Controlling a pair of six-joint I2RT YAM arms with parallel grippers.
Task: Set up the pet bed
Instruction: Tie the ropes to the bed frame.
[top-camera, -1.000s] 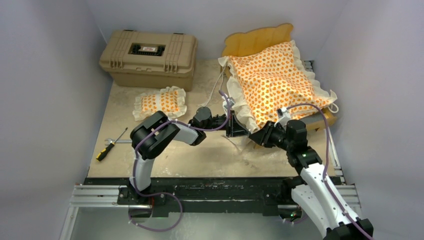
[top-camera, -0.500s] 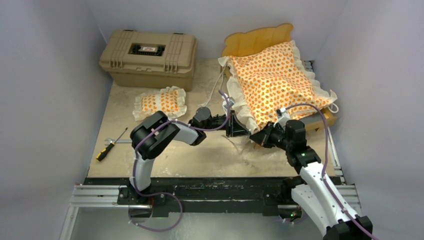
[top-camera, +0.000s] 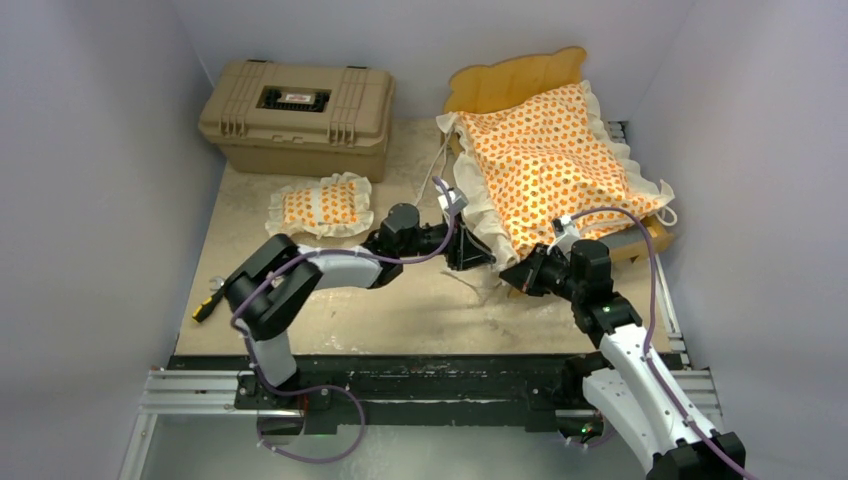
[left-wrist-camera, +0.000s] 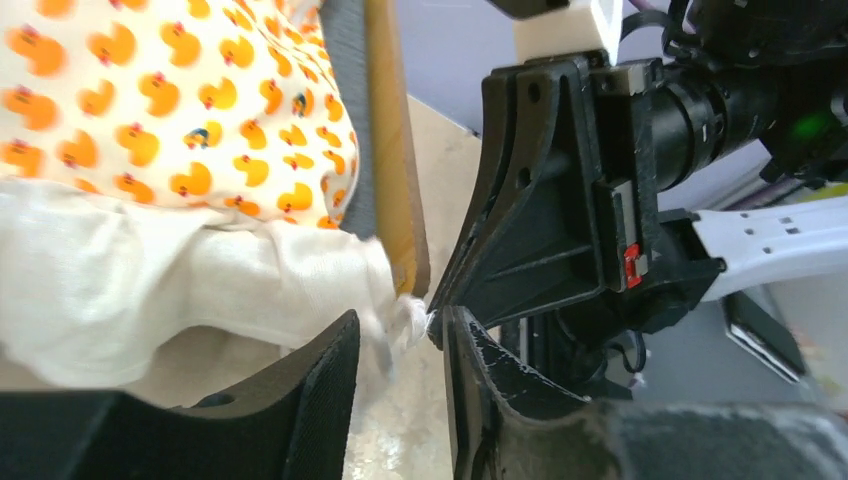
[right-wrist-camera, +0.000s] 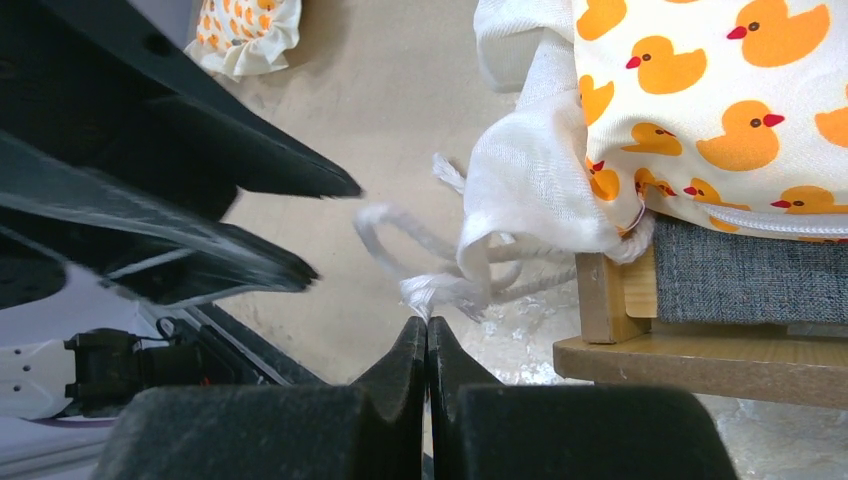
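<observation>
Left jaws parted, right jaws clenched — duck-print mattress cushion (top-camera: 545, 165) sits askew on wooden frame (top-camera: 515, 80).

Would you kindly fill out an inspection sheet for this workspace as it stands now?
Surface: beige tabletop, scuffed with whitish patches.
Job's things: wooden bed frame far right; duck-print cushion lying on it, overhanging its near-left side; pillow apart on the tabletop.
Clutter: tan case far left; screwdriver partly hidden by the left arm.
Grippers: left gripper open and empty near the cushion's ruffle; right gripper shut, tips at a white tie.
Cables: purple cables run along both arms.
Surroundings: plain pale walls; metal rail at the near edge.
</observation>
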